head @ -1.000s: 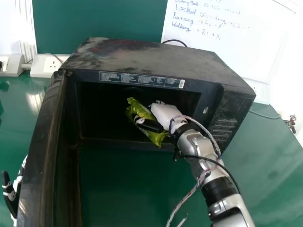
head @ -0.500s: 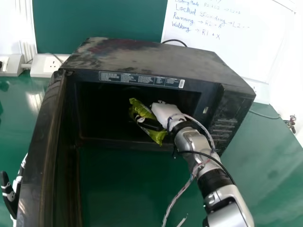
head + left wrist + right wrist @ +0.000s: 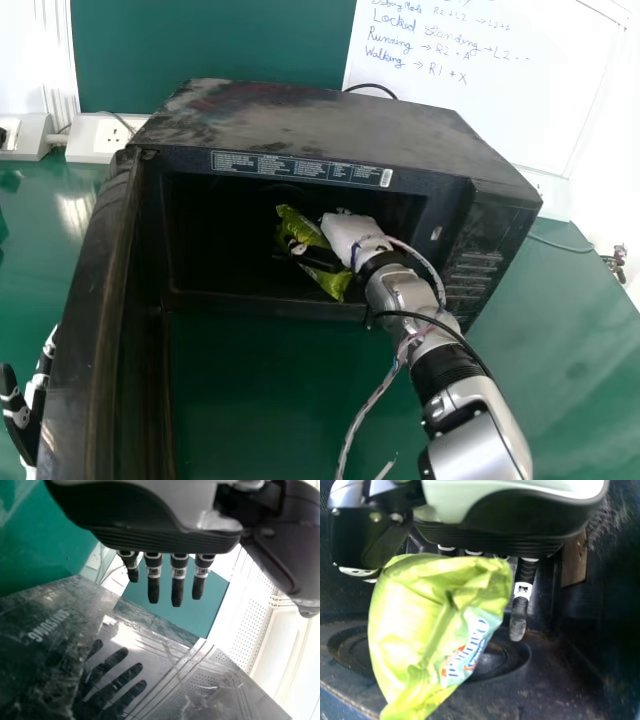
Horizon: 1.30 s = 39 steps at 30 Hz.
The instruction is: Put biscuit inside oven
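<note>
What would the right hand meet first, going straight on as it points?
Probably the microwave oven's left inner wall; depth is unclear, so the right hand or its biscuit packet might brush the oven floor first.

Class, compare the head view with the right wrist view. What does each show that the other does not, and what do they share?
Head view: the whiteboard, a wall socket, the oven's open door and the left hand.

Right wrist view: a round recess in the oven's floor and the pale blue patch on the packet.

Both: the right hand holding the green packet, and the oven's dark inside.
</note>
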Each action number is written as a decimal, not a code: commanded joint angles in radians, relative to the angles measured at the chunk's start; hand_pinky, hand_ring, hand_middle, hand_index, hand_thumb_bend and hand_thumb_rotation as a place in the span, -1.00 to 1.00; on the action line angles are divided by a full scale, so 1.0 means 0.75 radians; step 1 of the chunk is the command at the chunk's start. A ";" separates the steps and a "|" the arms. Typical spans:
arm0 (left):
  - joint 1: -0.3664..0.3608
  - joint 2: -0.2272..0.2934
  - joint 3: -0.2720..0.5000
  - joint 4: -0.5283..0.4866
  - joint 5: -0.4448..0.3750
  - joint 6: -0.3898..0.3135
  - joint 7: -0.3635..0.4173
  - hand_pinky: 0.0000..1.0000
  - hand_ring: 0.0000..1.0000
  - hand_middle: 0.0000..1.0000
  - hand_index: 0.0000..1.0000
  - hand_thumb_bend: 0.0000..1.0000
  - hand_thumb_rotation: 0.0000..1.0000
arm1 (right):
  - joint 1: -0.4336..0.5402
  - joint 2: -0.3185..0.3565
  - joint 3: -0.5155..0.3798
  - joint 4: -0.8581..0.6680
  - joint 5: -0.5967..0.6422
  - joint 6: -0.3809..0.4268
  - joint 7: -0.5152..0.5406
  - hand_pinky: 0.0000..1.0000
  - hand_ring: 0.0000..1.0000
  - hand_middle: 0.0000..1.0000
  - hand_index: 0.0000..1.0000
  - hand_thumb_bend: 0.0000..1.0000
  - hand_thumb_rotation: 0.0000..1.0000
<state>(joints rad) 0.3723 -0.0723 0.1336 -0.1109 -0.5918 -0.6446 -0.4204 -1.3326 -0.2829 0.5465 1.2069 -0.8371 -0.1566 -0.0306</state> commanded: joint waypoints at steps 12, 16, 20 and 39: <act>0.036 -0.028 -0.005 -0.032 0.010 0.004 0.003 0.68 0.79 0.82 0.91 0.95 0.34 | -0.116 0.058 0.040 0.082 -0.002 0.022 -0.065 -0.31 -0.16 -0.02 -0.05 0.06 -0.99; 0.039 -0.031 -0.006 -0.036 0.009 0.005 0.005 0.68 0.79 0.82 0.90 0.95 0.34 | -0.126 0.069 0.050 0.102 -0.001 0.032 -0.078 -0.30 -0.14 -0.04 -0.02 0.06 -0.99; 0.042 -0.032 -0.007 -0.037 0.010 0.000 0.002 0.68 0.79 0.82 0.90 0.94 0.34 | -0.131 0.081 0.052 0.115 0.004 0.044 -0.079 -0.28 -0.12 -0.04 -0.03 0.06 -0.99; 0.074 -0.040 -0.016 -0.079 0.010 0.015 0.020 0.67 0.77 0.81 0.89 0.97 0.32 | -0.110 0.132 0.044 0.142 0.031 0.091 -0.107 -0.31 -0.11 0.05 -0.02 0.05 -0.71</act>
<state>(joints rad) 0.4171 -0.0800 0.1306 -0.1567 -0.5902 -0.6344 -0.4090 -1.3949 -0.1963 0.5831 1.3115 -0.8262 -0.0923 -0.0866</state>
